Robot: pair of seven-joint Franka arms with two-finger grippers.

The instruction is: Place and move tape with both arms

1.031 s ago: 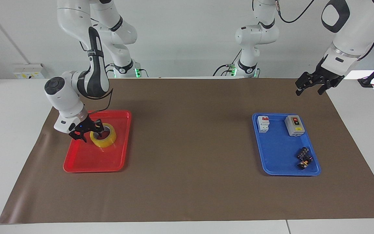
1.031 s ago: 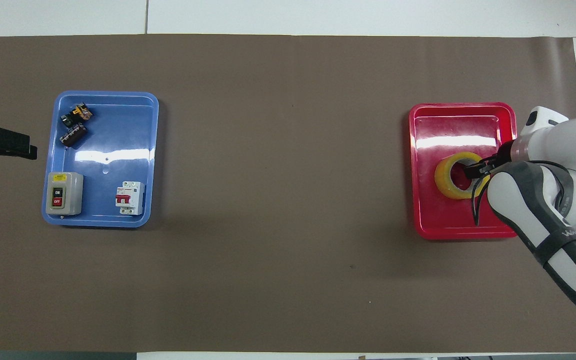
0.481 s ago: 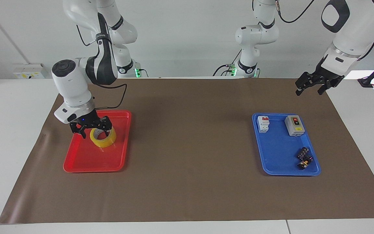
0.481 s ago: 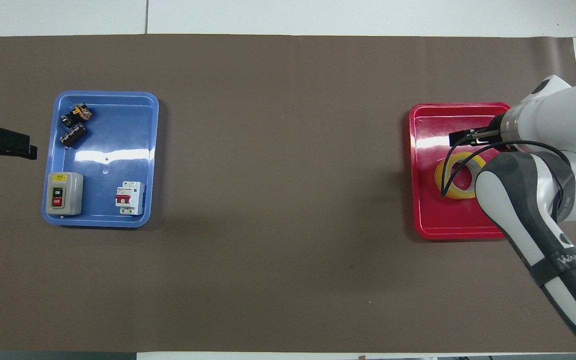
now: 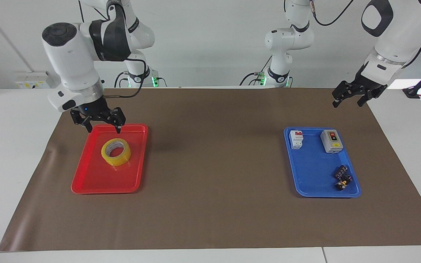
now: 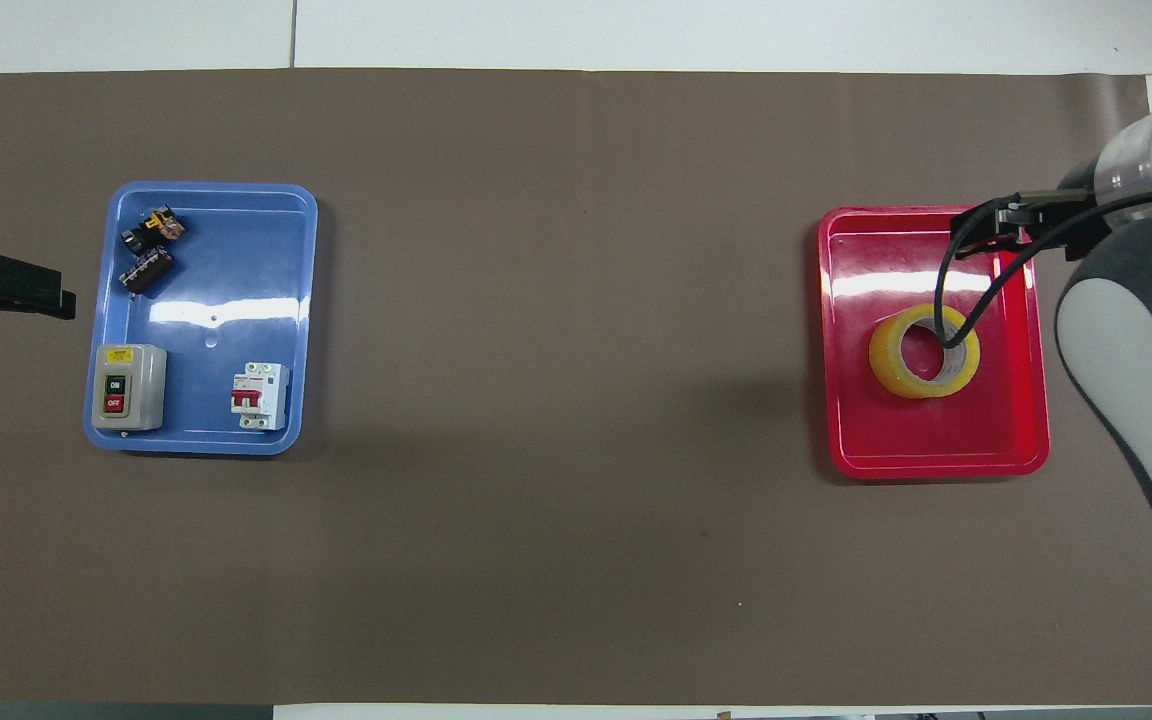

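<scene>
Tape (image 5: 116,152) lies flat in the red tray (image 5: 97,182) toward the right arm's end of the table, its white core facing up, with nothing touching it. The right gripper (image 5: 102,125) hangs above the tray's half farthest from the robots, raised clear of the roll, its fingers spread wide and holding nothing. The left gripper (image 5: 348,98) waits in the air over the mat's edge at the left arm's end, near the blue tray (image 5: 314,182) that holds a grey switch box (image 5: 331,141), a circuit breaker (image 5: 296,139) and some small dark parts (image 5: 342,177); its fingers also look parted and empty.

Judging from this, the roll sits placed and the next pick is not yet begun. To do it well, the gripper should come straight down with one finger inside the core and one outside the ring wall, then close firmly on that wall, since the smooth tray floor may let the roll slide if it is nudged sideways
</scene>
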